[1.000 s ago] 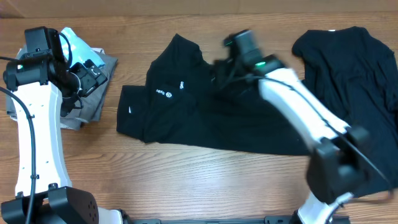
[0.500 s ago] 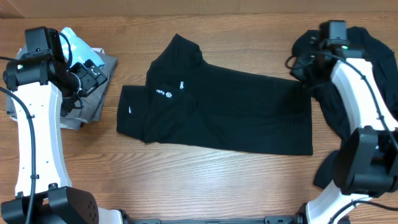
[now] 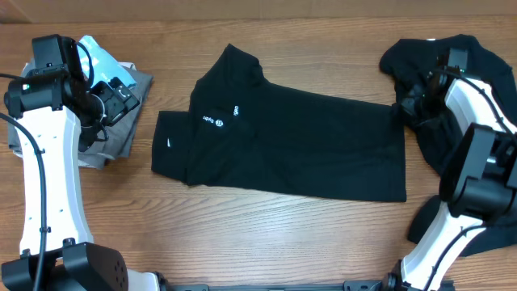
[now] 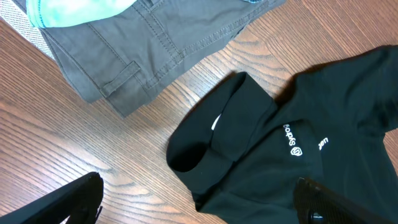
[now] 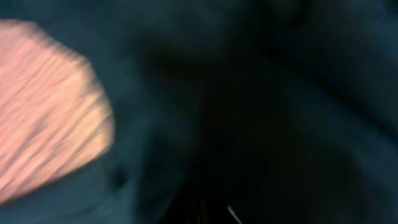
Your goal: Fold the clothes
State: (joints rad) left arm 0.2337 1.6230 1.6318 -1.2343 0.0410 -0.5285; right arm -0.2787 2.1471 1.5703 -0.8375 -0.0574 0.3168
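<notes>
A black polo shirt [image 3: 283, 145] lies flat mid-table, white logo and lettering near its collar at the left; the left wrist view shows its collar and sleeve [image 4: 298, 155]. A second black garment [image 3: 472, 65] lies crumpled at the back right. My right gripper [image 3: 410, 105] is low at that garment's left edge, beside the polo's right end, and it is shut. Its wrist view is blurred, showing only dark fabric [image 5: 267, 112] and some wood, so I cannot tell if cloth is pinched. My left gripper [image 3: 121, 95] [image 4: 199, 202] hangs open above the wood left of the polo, holding nothing.
A grey folded garment [image 3: 121, 133] [image 4: 137, 50] sits at the far left with a light blue packet [image 3: 101, 56] [image 4: 74, 9] on top. Bare wood table [image 3: 266, 234] runs along the front.
My right arm has swung from over the polo's middle to the right, down to the crumpled black garment, and its jaws have shut. The left arm has not moved.
</notes>
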